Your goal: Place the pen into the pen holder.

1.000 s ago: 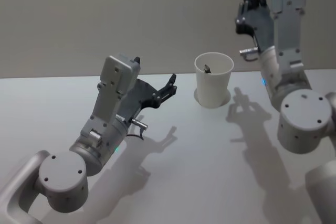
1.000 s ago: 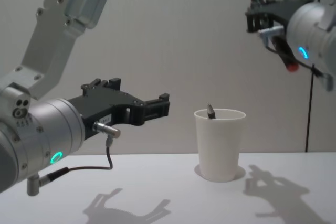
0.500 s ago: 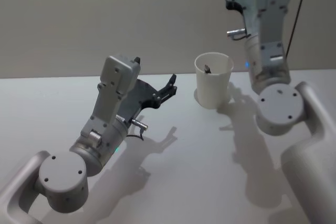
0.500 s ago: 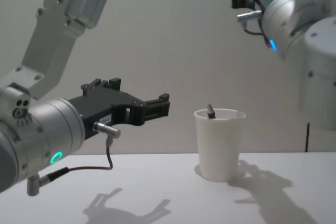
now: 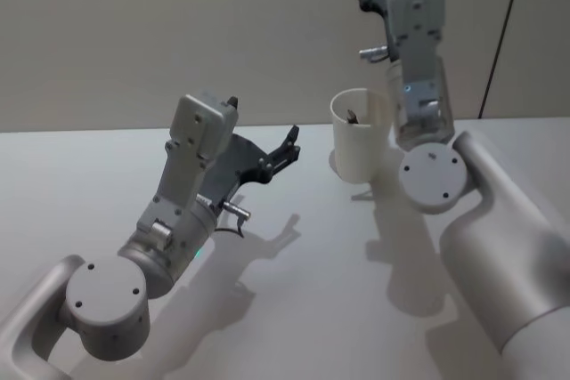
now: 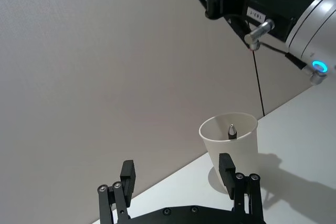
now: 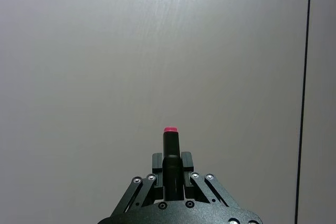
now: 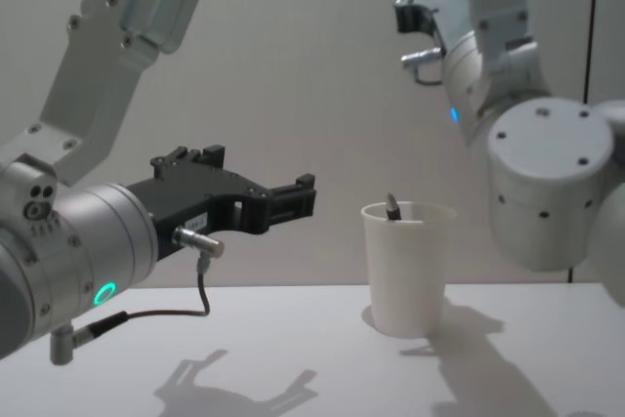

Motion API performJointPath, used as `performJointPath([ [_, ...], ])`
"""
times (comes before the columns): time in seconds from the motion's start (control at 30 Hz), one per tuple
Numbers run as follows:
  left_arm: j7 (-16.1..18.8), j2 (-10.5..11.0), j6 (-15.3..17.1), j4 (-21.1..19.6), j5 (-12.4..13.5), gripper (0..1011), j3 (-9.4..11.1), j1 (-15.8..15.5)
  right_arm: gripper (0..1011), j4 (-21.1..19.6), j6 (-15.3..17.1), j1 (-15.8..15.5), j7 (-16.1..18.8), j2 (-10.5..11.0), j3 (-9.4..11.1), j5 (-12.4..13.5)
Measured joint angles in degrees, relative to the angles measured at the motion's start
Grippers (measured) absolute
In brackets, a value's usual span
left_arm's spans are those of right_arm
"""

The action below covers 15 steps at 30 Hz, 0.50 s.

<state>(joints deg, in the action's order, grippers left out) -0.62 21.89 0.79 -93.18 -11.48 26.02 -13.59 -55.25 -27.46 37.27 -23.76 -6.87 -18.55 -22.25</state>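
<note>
Cup [image 8: 408,266]: matt white paper, smooth. Tabletop [image 5: 312,264]: matt pale, smooth. Left tool [image 8: 293,200]: matt black plastic. Arm shells: smooth grey-white, satin. Pen [image 7: 171,156]: dark barrel, red cap.

You have open air straight above the plain white paper cup [image 8: 408,267], though a dark grey-tipped pen [image 8: 392,207] already leans against its near-left rim and narrows the mouth. The right gripper [image 7: 172,167], clamped on a black pen with a red cap [image 7: 170,157], sits high, seemingly behind the cup. The right arm's round grey joint [image 5: 431,177] crowds the cup's right side. The left gripper [image 8: 293,200], fingers parted, hangs well left, leaving bare white tabletop [image 5: 294,255] between.
</note>
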Motion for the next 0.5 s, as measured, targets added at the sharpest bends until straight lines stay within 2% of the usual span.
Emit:
performJointPath([
  [0.13,0.0,0.0,0.0,0.0,0.0,1000,0.0,0.0,196,3.2,-1.2,1.0,-0.2,-0.6,0.0,0.0],
  [0.5,0.0,0.0,0.0,0.0,0.0,1000,0.0,0.0,196,7.7,-1.7,1.7,0.3,-1.1,0.2,1.4],
])
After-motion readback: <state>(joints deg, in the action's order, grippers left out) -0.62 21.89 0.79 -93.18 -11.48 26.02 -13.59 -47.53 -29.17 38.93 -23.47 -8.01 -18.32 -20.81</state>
